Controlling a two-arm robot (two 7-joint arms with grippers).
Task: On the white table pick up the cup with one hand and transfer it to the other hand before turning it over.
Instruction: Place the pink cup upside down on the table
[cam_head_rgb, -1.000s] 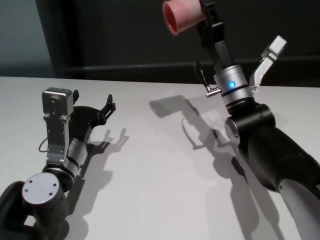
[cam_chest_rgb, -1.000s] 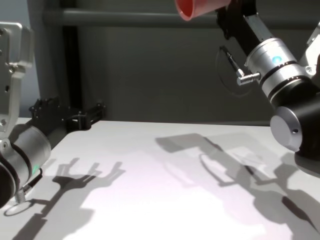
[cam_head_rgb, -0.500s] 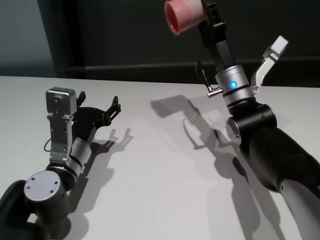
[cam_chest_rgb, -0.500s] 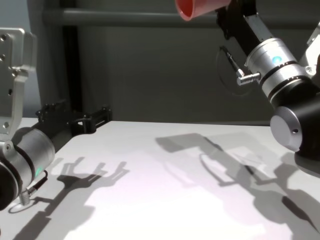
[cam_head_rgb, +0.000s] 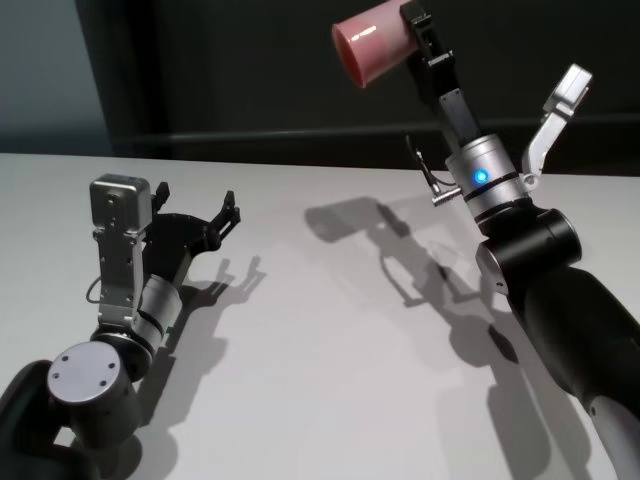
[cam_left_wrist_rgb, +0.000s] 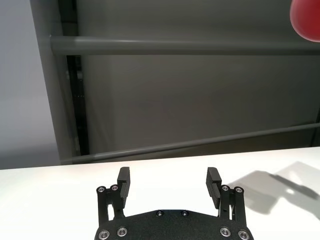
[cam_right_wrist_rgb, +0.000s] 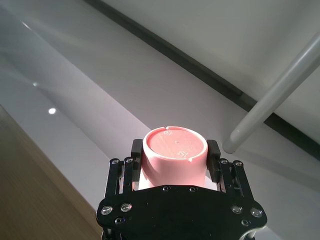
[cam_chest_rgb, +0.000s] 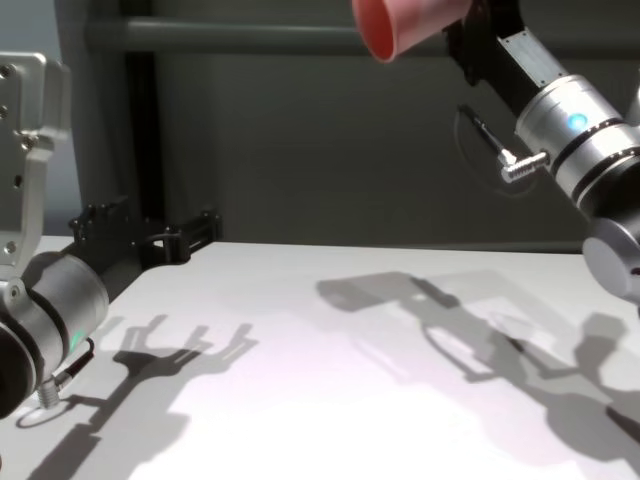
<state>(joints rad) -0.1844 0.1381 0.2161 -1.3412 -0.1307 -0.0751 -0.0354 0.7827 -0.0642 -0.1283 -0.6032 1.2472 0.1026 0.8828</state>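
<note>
The cup (cam_head_rgb: 373, 50) is held high above the white table (cam_head_rgb: 330, 330), clamped near its base by the right gripper (cam_head_rgb: 412, 38) and lying sideways. The left gripper (cam_head_rgb: 220, 215), fully open and empty, is poised low over the table's left side. For a clean handover, the cup should be brought between the open fingers and released only once these are closed on its wall.

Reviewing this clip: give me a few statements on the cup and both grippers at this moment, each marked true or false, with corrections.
1. The right gripper holds the plain pink plastic cup high above the matte white table. True.
2. The cup stands upright on the table. False: it is in the air, tilted roughly sideways, its mouth facing the robot's left.
3. The left gripper is open and empty. True.
4. The left gripper touches the cup. False: it sits low near the table, well apart from it.
</note>
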